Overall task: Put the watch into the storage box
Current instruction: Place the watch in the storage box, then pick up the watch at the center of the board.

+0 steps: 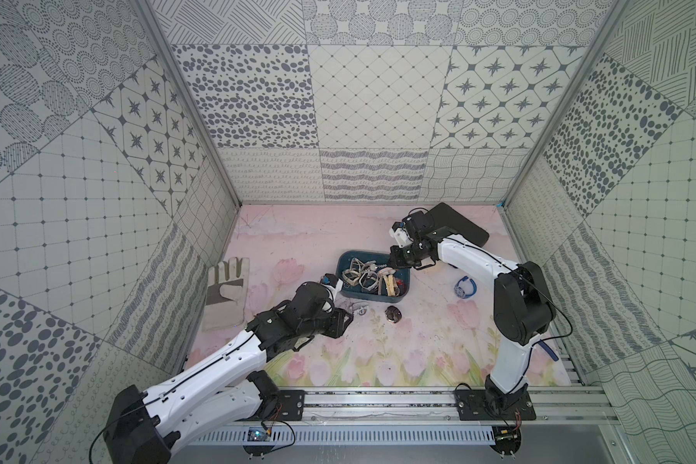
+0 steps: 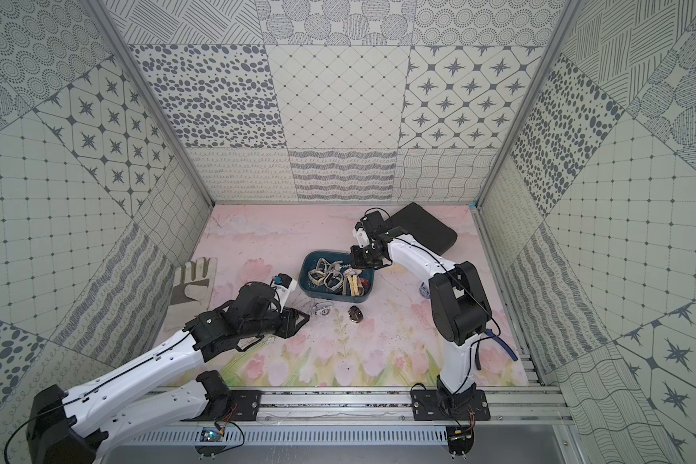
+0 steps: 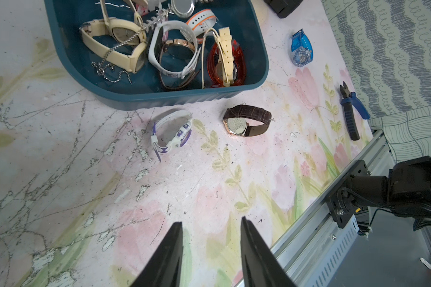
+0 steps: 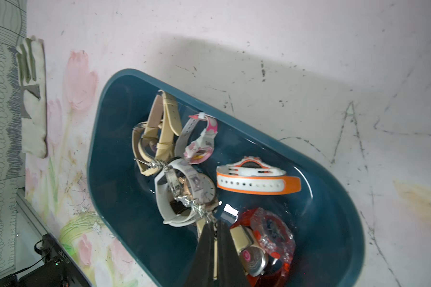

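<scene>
The dark teal storage box (image 1: 372, 298) (image 2: 303, 277) (image 3: 184, 99) (image 4: 115, 179) sits mid-table with several watches inside. My right gripper (image 1: 391, 260) (image 2: 353, 262) (image 4: 213, 221) hangs over its far right end, shut on the chain band of a silver watch (image 4: 172, 182) that trails down onto the pile. My left gripper (image 1: 350, 317) (image 2: 306, 317) (image 3: 212, 221) is open and empty, well above the table just in front of the box. A white and purple watch (image 1: 358, 308) (image 2: 323, 309) (image 3: 171, 131) lies a short way beyond its tips. A brown-strapped watch (image 1: 393, 314) (image 3: 246, 121) lies beside it.
A blue watch (image 1: 465, 288) (image 3: 301, 48) lies right of the box, under the right arm. A work glove (image 1: 226, 293) lies at the left wall, a flat black case (image 1: 459, 225) at the back right, blue-handled pliers (image 3: 351, 111) near the front rail.
</scene>
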Controlling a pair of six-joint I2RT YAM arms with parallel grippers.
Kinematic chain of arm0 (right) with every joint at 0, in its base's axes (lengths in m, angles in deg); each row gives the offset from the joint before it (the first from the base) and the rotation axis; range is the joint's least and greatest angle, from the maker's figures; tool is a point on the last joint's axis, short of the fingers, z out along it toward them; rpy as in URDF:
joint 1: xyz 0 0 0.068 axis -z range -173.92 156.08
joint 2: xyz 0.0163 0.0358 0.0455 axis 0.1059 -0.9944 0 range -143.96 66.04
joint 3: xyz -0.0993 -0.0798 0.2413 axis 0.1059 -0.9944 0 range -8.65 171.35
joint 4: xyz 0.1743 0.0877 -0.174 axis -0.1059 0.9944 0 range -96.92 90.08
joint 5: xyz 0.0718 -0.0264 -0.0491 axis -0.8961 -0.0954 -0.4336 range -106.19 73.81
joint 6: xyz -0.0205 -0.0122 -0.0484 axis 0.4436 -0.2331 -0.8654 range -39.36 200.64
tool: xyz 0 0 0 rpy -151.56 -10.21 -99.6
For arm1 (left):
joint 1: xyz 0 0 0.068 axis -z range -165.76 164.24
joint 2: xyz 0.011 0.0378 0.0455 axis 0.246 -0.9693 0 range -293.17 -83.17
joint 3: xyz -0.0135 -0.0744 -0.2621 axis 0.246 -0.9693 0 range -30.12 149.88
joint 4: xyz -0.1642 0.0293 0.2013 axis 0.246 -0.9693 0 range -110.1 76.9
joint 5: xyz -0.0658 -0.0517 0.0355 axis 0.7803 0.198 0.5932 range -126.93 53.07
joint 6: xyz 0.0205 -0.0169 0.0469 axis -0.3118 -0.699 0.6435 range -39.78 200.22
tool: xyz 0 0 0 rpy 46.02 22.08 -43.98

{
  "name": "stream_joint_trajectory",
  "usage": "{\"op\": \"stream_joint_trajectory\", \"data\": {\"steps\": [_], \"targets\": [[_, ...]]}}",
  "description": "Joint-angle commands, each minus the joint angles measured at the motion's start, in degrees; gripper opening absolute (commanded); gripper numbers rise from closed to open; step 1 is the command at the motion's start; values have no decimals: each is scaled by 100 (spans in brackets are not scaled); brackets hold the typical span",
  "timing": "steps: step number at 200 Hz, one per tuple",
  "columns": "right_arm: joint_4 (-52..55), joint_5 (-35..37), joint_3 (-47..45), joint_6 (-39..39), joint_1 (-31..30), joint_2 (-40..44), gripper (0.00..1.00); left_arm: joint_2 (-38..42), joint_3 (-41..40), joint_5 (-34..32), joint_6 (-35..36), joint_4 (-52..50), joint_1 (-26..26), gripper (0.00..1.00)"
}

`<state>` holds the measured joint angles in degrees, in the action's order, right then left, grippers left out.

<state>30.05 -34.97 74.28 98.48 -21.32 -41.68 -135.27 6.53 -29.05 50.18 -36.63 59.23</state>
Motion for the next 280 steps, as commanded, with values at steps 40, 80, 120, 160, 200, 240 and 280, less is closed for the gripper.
{"op": "stream_joint_trajectory", "data": {"steps": [40, 80, 120, 160, 200, 240, 280], "targets": [[-251, 152, -105, -419, 200, -32, 50, -488, -137, -267, -191, 487, 10, 51], [-377, 82, -443, -409, 193, 725, 62, -1070, -103, -505, 189, 744, 10, 54], [-207, 10, -838, -405, 166, 1781, 63, -1981, 74, -915, 413, 1065, -18, 54], [-157, -34, -1358, -409, 96, 2553, 63, -2976, 481, -885, -91, 1250, -269, 54], [-78, 151, -1807, -505, 94, 3092, 63, -3500, 644, -482, -491, 1530, -690, 51], [-42, 274, -2091, -587, 95, 3380, 63, -3608, 786, -409, -535, 1565, -773, 49], [-32, 318, -2154, -624, 94, 3390, 63, -3752, 818, -294, -491, 1638, -801, 49]]}}
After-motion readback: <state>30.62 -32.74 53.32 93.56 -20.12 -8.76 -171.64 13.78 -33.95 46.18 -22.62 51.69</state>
